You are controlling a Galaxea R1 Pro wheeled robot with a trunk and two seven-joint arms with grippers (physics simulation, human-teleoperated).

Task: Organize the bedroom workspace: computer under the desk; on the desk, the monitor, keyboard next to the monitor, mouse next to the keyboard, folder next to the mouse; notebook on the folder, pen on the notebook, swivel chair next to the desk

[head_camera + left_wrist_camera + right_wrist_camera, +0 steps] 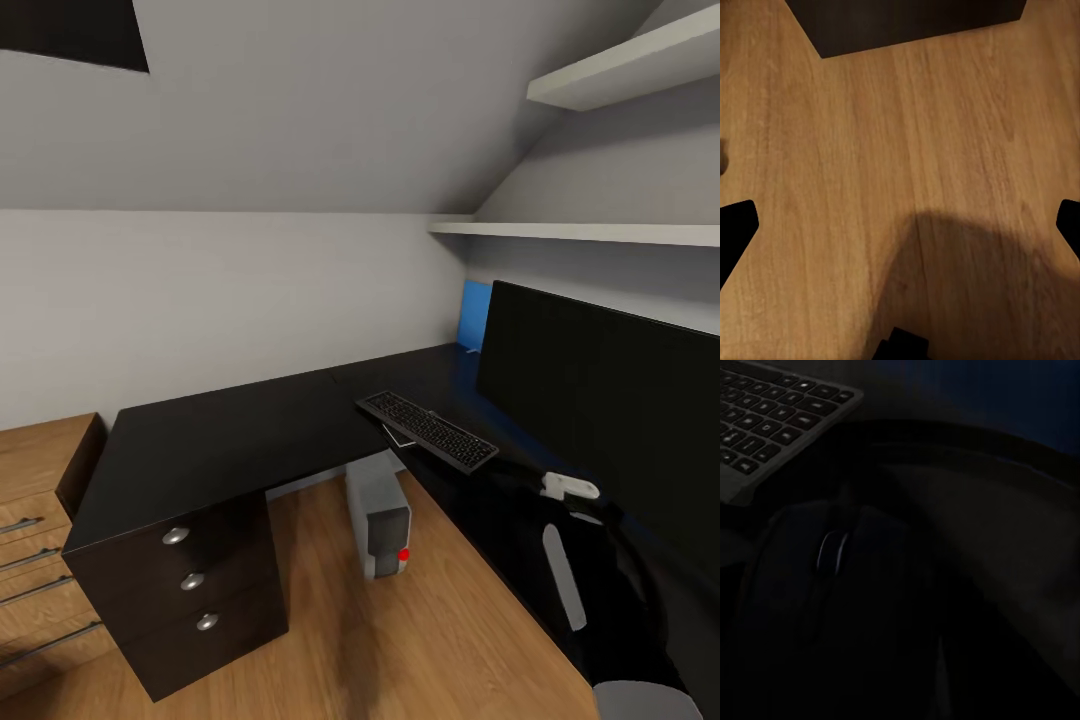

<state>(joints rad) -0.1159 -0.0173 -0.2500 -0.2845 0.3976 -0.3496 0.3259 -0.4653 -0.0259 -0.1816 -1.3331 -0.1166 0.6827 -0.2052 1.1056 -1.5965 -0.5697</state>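
keyboard point(428, 429) lay on black tabletop point(230, 435) by monitor point(610, 400) | mouse point(840, 577) sat beside keyboard | computer point(378, 515) stood under tabletop | left claw point(900, 225) wide apart over floor point(907, 150) | right claw: cannot tell

my count: one desk point(230, 440), one monitor point(610, 400), one keyboard point(428, 429), one mouse point(832, 577), one computer point(378, 515), three drawer knobs point(192, 581), two wall shelves point(590, 232).

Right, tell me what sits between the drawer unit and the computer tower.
Head view: only bare wooden floor lies between the drawers and the computer, beneath the desk.
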